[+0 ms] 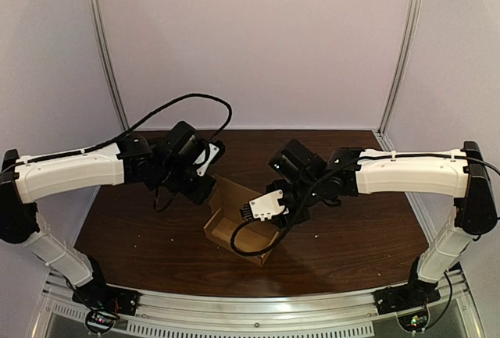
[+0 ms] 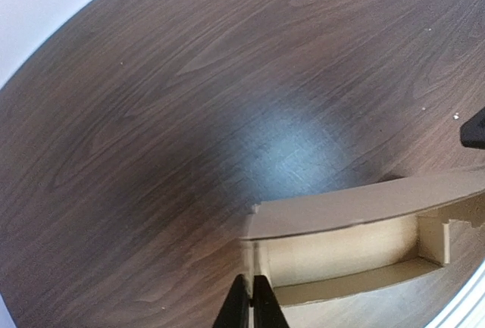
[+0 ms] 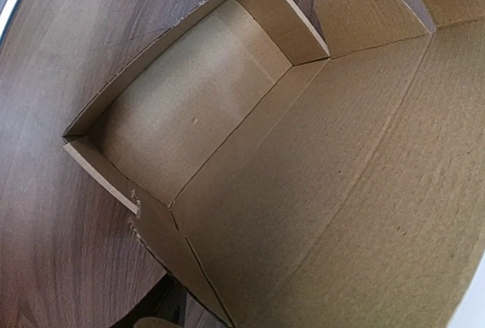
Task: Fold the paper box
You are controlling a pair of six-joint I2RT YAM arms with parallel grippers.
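Observation:
The brown paper box [image 1: 234, 229] stands open in the middle of the table, its tray part [image 3: 182, 116] with low walls and its wide lid panel [image 3: 356, 176] raised toward the right arm. My left gripper [image 1: 206, 190] is at the box's far left corner. In the left wrist view this gripper [image 2: 251, 301] is shut on the thin edge of the box wall [image 2: 341, 248]. My right gripper [image 1: 267, 208] is at the lid's side. The lid hides its jaws in the right wrist view, where only a dark finger [image 3: 163, 304] peeks out beneath the cardboard.
The dark wood table [image 1: 351, 236] lies under the box, with small pale crumbs to the right of it. Metal frame posts [image 1: 402, 49] and pale walls close in the back. The table's front rail [image 1: 258, 307] runs between the arm bases.

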